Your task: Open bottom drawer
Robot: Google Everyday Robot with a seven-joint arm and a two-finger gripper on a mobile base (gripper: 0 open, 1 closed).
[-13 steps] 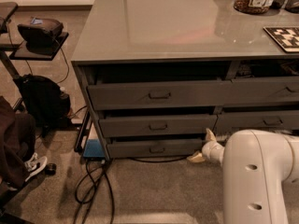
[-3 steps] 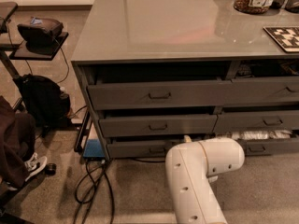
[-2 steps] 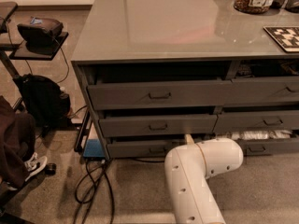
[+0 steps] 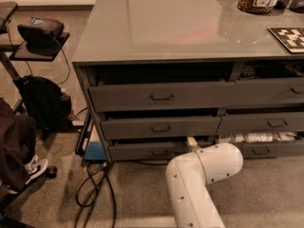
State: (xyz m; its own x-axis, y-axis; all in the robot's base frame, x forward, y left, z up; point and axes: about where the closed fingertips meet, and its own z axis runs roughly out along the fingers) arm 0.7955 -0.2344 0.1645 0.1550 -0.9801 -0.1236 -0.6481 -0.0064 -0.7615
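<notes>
Over the last few seconds I had swung the arm (image 4: 202, 177) from the right side of the cabinet in toward the left stack; its big white elbow then sat on the floor side of the bottom drawer (image 4: 135, 152), and only the tan tip of the gripper (image 4: 191, 141) showed above it. In the last second the gripper had barely shifted; it had settled at the upper right corner of that drawer's front, close to the divider between the two stacks. The wrist hid the rest of it, so I could not tell whether it was open, closed or gripping anything.

The bottom drawer itself lay at the foot of the left stack, under two taller fronts; its front sat where it had been all along, with a dark gap along its top edge; I saw no sign that it had come out any further. Its small loop handle (image 4: 159, 152) was to the left of the gripper and apart from it.

I judged that the approach was made but the pull not begun; the gripper either had to hook the top edge where it sat or slide left to the handle. The neighbouring drawer (image 4: 266, 151) on the right, showing white packets (image 4: 256, 137), was near enough that I had to watch for snagging the wrong front.
</notes>
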